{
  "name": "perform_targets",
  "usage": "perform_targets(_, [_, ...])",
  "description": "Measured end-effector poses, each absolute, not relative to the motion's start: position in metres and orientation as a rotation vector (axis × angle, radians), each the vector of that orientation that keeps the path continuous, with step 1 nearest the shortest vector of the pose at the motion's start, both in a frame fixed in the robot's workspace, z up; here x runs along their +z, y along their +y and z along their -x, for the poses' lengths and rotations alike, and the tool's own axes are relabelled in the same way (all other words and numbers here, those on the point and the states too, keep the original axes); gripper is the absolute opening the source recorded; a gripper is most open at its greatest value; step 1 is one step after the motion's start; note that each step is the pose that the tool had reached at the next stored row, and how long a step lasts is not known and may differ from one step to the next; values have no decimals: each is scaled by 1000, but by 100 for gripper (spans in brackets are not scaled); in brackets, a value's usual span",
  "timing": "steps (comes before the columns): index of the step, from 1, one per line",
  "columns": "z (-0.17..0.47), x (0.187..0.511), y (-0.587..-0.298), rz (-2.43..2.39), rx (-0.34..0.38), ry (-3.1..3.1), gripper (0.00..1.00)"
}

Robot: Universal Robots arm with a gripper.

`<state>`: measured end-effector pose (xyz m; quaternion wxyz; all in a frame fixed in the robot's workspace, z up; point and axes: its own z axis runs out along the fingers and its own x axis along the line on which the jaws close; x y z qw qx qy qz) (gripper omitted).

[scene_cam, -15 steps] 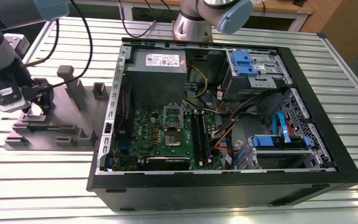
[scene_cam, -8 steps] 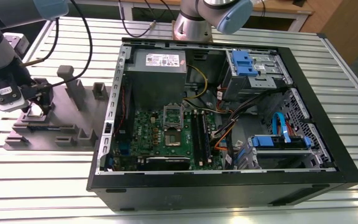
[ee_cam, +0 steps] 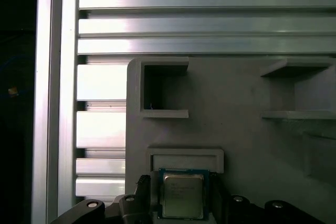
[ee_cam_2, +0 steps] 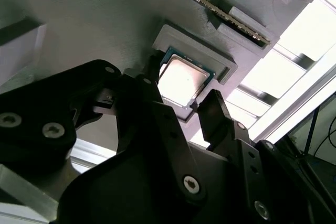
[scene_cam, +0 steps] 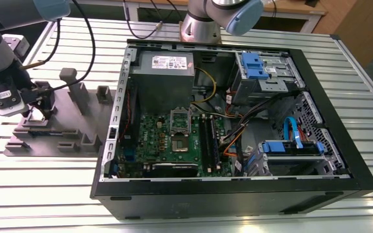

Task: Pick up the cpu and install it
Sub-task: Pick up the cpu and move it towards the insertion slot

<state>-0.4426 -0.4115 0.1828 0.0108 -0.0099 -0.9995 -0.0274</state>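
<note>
Second wrist view: tool (ee_cam_2: pixel 180 82) spread open, straddling cpu (ee_cam_2: pixel 185 76) seated in grey fixture (ee_cam_2: pixel 105 14) pocket

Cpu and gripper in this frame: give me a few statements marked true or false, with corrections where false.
1. The cpu sits in a recess of the grey fixture. True.
2. The gripper is inside the computer case. False: it is at the fixture, to the exterior view's left of the case.
3. The cpu's metal top faces both wrist cameras. True.
4. The case is closed. False: its side is open and the motherboard shows.
</note>
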Motion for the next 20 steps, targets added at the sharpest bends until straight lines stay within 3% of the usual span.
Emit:
perform_targets(7, [443,182,-411,31,-85,-3119,55])
perform_targets(8, [443,182,-411,31,-85,-3119,48])
perform_targets(20, [442,182,-411,31,-85,-3119,47])
